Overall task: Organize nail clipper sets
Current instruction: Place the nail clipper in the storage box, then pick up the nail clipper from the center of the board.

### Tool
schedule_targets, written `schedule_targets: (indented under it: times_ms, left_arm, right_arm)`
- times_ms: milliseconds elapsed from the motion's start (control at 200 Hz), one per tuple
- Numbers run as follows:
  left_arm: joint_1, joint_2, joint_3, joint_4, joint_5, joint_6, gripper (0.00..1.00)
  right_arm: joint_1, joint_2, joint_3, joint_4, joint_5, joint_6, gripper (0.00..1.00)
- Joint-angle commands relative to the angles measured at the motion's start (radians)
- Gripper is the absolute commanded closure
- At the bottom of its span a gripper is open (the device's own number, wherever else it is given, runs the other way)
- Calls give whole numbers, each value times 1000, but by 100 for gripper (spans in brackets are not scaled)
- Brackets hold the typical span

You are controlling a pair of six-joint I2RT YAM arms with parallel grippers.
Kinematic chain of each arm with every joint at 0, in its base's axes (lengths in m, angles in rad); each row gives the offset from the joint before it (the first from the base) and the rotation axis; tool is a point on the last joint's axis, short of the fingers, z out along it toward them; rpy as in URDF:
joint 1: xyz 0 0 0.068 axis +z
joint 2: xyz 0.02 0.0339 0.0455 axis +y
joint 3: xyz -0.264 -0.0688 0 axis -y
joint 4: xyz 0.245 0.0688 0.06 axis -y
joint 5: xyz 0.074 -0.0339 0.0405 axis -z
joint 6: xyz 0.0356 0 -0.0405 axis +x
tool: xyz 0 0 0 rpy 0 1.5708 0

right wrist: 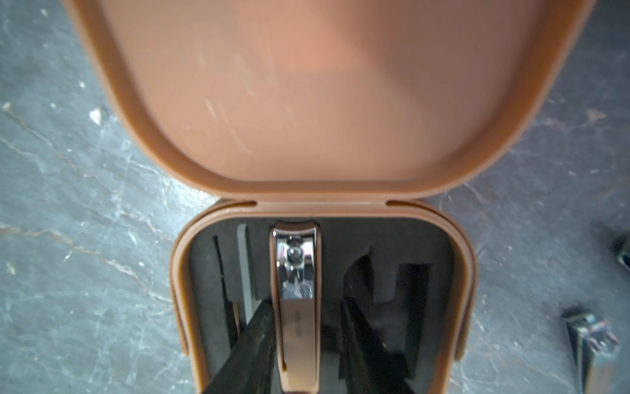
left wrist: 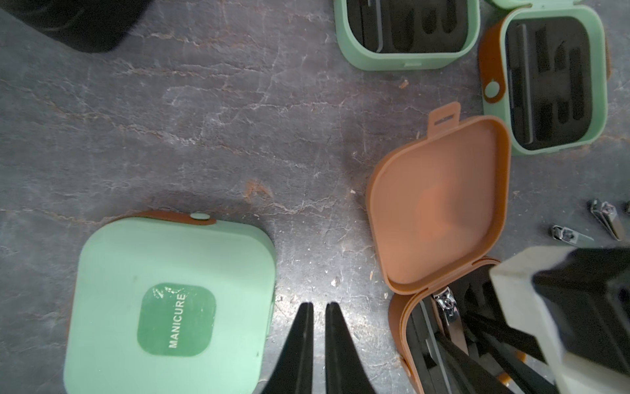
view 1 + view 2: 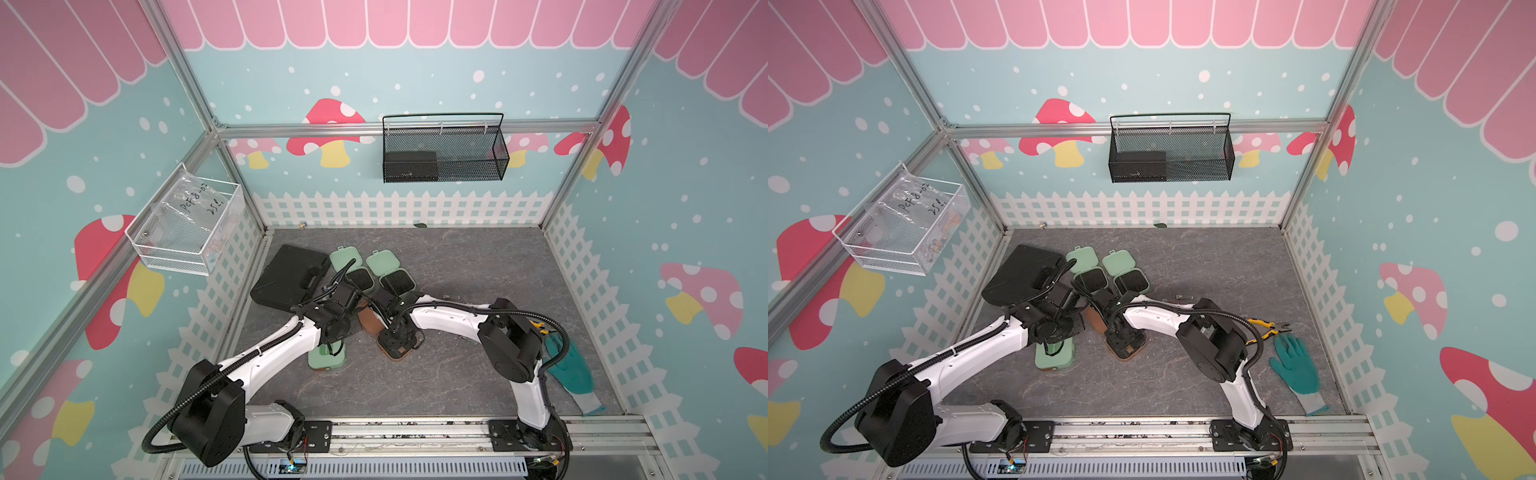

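**Right gripper parted around a clipper laid in the brown case**

Closest in the right wrist view, the right gripper (image 1: 306,302) reaches down into the open brown case (image 1: 460,273). Its jaws stand moderately apart with a silver clipper (image 1: 296,290) between them. 1 finger lies just beside the clipper and the other is clear of it, so nothing is clamped. The clipper lies lengthwise in a slot of the black insert (image 1: 341,245), head toward the hinge. The wider slots beside it look empty. Beyond the hinge, the brown lid (image 1: 306,85) is thrown fully back.

In the left wrist view, the left gripper (image 2: 318,307) is nearly closed, with only a thin slit between its jaws, and holds nothing. It hangs over bare table (image 2: 204,136) between a closed mint case (image 2: 170,307) and the brown case.

Farther out, 2 loose clippers (image 2: 606,218) lie on the table near the brown case. Past them sit 2 open mint cases (image 2: 405,63), side by side, with slots that look mostly empty. A large black case (image 3: 286,278) lies beside them.

The step in hand appears to be seating a clipper in the brown set. Next, the right gripper likely needs to lift straight up so it does not drag the clipper from its slot. It can then fetch a loose clipper for another empty slot.
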Motion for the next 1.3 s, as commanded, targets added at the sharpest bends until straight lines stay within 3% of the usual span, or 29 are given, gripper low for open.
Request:
schedule_targets:
  times_ms: [0,135,515,921,1296]
  left_arm:
    - [-10,15,23,7,23,24,90]
    - [-36,28,28,15,66,42,100]
    - [-101,130,-45,284,356,-31,100]
    - [-125,259,-47,263,331,-76,100]
    - [-126,272,-43,218,288,-68,100]
  right_arm:
    - [-2,-66,12,-37,-10,-6,64]
    - [-2,-88,13,-37,-14,-6,64]
    - [-84,-259,-69,-32,66,3,65]
    - [-289,-428,-269,77,25,-114,61]
    - [-375,-283,-259,141,93,-333,55]
